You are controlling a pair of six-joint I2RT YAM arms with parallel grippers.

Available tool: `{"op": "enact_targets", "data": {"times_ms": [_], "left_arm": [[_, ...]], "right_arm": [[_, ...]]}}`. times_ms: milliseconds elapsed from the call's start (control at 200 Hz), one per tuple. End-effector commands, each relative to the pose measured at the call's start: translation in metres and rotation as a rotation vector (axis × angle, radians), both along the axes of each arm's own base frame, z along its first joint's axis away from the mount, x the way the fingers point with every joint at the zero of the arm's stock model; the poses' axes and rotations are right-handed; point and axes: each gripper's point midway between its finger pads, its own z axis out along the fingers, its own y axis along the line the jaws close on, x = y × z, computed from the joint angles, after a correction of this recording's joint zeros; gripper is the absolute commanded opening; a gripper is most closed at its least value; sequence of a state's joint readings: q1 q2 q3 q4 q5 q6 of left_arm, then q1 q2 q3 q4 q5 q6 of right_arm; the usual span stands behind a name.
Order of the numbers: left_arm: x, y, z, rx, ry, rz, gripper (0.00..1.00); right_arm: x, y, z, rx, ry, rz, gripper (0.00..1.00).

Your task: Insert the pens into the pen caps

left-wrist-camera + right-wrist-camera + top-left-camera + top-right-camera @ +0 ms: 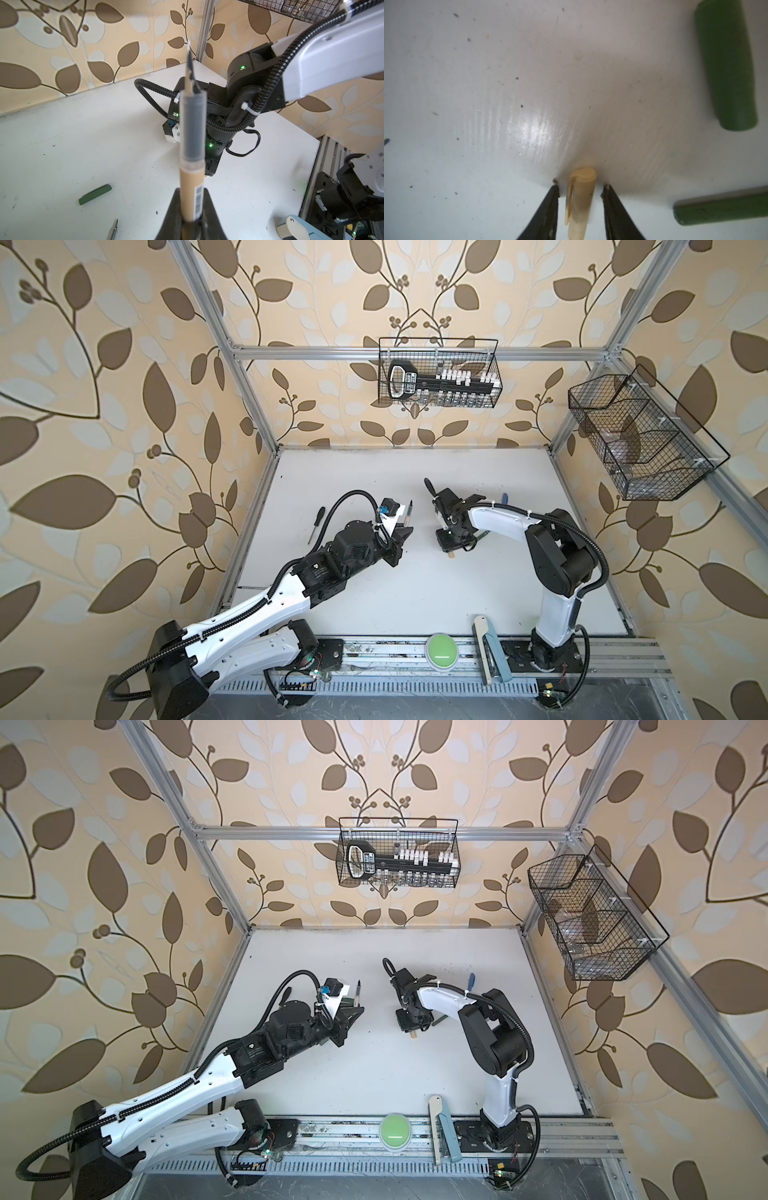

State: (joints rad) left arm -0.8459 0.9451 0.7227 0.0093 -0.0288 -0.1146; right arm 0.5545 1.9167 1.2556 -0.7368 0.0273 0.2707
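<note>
My left gripper [192, 209] is shut on a beige pen [192, 145] at its rear end. The pen's dark pointed tip sticks out past the fingers, above the table and aimed at the right arm; in both top views the pen [119, 512] rises from the fingers. My right gripper [580, 190] points down at the table, open, its jaws straddling a beige pen cap [580, 199] that lies flat, with a gap on each side. A green cap [726, 66] and another green barrel [720, 209] lie beside it. A blue pen [505, 498] lies behind the right arm.
A black-handled screwdriver [316, 524] lies left of the left arm. A further green cap [95, 194] rests on the table. A green button [441, 648] and a white-and-blue tool [490, 649] sit on the front rail. Wire baskets [440, 373] [640, 435] hang on the walls.
</note>
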Motion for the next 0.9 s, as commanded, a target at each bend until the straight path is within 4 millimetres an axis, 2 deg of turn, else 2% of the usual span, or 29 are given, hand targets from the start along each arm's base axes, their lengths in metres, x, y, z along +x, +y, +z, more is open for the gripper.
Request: {"op": "enact_targets", "data": {"times_ms": [0, 235, 475, 725, 895], "left_arm": [[-0.004, -0.007, 0.018, -0.022, -0.039, -0.036, 0.0], [-0.002, -0.01, 0.015, -0.013, -0.038, -0.046, 0.0], [0.003, -0.017, 0.01, 0.011, -0.04, -0.054, 0.0], [0.009, -0.025, 0.004, 0.02, -0.041, -0.055, 0.0], [0.013, -0.03, 0.005, 0.023, -0.05, -0.06, 0.0]], "right_arm": [[-0.028, -0.017, -0.031, -0.094, 0.137, 0.033, 0.3], [-0.018, -0.012, -0.023, -0.048, 0.094, 0.027, 0.18], [-0.001, -0.005, 0.011, 0.06, -0.023, 0.011, 0.13], [0.019, 0.013, 0.08, 0.29, -0.25, 0.017, 0.04], [0.028, 0.024, 0.153, 0.524, -0.471, 0.032, 0.04]]}}
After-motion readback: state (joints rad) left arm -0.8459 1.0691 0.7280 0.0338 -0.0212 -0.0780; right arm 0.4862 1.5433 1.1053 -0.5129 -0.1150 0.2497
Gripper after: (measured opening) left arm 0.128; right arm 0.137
